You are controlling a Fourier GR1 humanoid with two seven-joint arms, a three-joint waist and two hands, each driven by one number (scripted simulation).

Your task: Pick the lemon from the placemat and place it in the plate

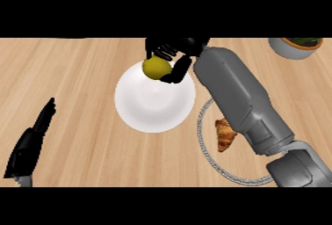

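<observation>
A yellow lemon (156,68) sits in my right hand (175,52), whose black fingers and thumb curl round it over the far edge of the white plate (154,105). The plate lies on the wooden counter at the centre. My right forearm reaches across from the lower right and covers much of the round placemat (209,154), whose grey rim shows beside it. My left hand (29,143) rests open at the lower left, fingers straight, well away from the plate.
A croissant (224,134) lies on the placemat, partly under my right forearm. A grey pot with a plant (296,46) stands at the far right corner. Bare wooden counter spreads to the left of the plate.
</observation>
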